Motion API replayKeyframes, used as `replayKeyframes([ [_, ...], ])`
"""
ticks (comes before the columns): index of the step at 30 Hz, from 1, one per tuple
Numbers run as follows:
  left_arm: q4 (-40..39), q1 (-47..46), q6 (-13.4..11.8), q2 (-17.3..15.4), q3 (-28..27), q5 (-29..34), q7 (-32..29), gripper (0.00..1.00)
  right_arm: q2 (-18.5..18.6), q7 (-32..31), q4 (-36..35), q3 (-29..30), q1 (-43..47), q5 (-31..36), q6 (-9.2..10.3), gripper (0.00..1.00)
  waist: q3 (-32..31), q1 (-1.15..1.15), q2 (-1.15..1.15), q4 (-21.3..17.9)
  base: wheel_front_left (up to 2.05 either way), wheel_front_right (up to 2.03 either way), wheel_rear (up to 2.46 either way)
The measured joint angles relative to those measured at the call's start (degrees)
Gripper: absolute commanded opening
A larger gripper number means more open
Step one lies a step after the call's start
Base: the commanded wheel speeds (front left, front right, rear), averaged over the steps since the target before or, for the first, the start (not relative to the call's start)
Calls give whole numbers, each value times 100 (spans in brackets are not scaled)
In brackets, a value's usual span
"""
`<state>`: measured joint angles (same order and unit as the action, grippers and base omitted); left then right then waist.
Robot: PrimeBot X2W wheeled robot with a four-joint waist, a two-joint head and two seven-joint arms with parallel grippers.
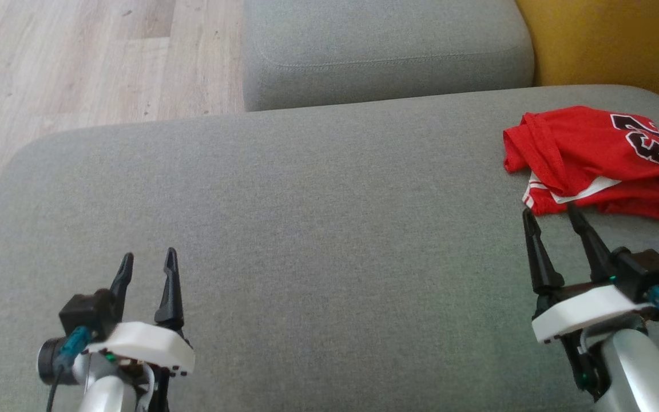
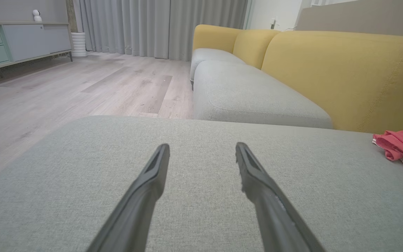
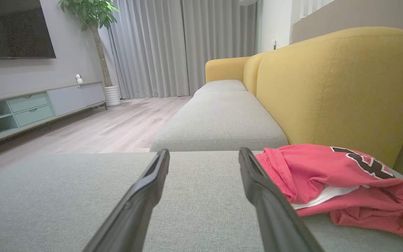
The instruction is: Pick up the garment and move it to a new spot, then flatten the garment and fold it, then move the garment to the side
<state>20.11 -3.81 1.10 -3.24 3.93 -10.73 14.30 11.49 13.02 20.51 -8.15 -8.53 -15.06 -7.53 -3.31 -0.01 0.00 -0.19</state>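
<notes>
Nearest to us are the left jaws, low over the near left part of the grey cushion (image 1: 306,229). Their two dark fingers (image 1: 170,283) are spread as wide as they go, with only bare fabric between them. The right jaws sit near the cushion's right edge, just as wide apart and holding nothing. Their fingers (image 1: 535,246) point at the red garment (image 1: 592,160).

The garment lies bunched in the far right corner of the cushion, close to the yellow backrest (image 1: 610,40). A black-and-white number shows on top, and a white-trimmed hem faces the right jaws. From the head, the fingertips reach the garment's near hem. From the right wrist, one finger (image 3: 261,189) runs just beside the garment's (image 3: 327,175) left fold. We cannot tell whether it touches the cloth.

The rest of the cushion is bare from the left edge across the middle to the garment, and from the near edge to the far one. Its far left corner is rounded and drops to the wooden floor (image 1: 78,57). Along the far edge, a second grey cushion (image 1: 386,51) butts against it from about the middle rightward, with a seam between them. From the left wrist, the garment (image 2: 401,147) shows at the right, well apart from those fingers (image 2: 145,189).
</notes>
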Motion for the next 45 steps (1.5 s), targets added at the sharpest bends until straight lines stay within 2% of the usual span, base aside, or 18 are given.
replayKeyframes([
  [4, 2, 0, 44, 12, -82, 2, 0, 100, 0, -49, 21, -54, -1, -11, 0, 100, -20, 0, 0, -5, 0, 0, 0],
  [5, -13, 0, 42, 20, -92, -2, 0, 0, 0, -51, 30, -65, -2, -16, 0, 0, -23, 0, 0, -8, 0, 0, 0],
  [12, 427, 387, 45, 52, -87, -147, -110, 0, -48, -104, 434, -98, 436, -148, 0, 0, -17, 0, 0, -10, 0, 0, 0],
  [45, 209, 343, 186, 54, -261, -2221, -575, 0, -261, -559, 211, 316, 432, -2095, 0, 0, 80, 1, 0, -2, 0, 0, 0],
])
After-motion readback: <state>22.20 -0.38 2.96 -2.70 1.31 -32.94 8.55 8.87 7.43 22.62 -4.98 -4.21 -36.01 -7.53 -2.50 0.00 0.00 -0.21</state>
